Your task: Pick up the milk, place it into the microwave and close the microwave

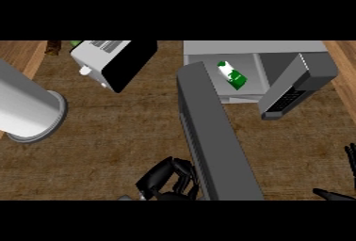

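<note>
Milk carton (232, 75): inside microwave (254, 48), far right of worktop (104, 141). Microwave door (215, 136): open, swung toward near side. Left hand (167, 179): fingers curled, holding nothing, against door's near end. Right hand (344, 188): near right edge, fingers relaxed, spread.

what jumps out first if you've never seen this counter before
The long grey microwave door swings wide open across the middle of the view, with the green and white milk carton already lying inside the microwave at the top. The left hand sits curled by the door's lower edge, while the right hand shows only fingertips at the right edge. A big white cylinder fills the left side.
</note>
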### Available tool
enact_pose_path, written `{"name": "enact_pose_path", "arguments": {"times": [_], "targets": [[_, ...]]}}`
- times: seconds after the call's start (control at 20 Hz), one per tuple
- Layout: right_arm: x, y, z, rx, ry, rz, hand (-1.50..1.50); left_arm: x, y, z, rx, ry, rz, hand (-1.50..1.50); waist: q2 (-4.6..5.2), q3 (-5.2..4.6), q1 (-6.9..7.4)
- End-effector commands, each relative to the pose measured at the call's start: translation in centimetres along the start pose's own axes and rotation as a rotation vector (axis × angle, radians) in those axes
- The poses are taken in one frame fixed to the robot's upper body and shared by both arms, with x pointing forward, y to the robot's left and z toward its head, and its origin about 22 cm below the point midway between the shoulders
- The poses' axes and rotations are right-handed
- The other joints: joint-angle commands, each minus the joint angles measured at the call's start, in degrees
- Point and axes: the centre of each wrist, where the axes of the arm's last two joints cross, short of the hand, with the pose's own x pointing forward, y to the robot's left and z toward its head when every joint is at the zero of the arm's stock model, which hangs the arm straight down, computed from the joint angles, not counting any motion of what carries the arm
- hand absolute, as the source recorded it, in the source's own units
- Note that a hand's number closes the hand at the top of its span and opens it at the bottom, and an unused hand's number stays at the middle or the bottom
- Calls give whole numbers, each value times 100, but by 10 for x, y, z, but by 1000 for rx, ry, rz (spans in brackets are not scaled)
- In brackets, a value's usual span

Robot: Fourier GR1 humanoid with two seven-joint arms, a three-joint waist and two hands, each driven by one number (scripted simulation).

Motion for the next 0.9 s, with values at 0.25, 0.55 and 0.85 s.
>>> {"name": "enact_pose_path", "arguments": {"times": [0.25,0.55,0.85], "targets": [[14,-18,-5,108,-139,-126,-150,-9,-48,-26,-164,30,-99,150,20,-10,-106],[16,15,-18,207,-172,-186,-150,5,-62,-34,-95,-79,-17,150,39,-29,-359],[34,27,-51,237,-214,-191,-150,19,-62,-49,-25,-107,-50,-150,74,-41,-625]]}}
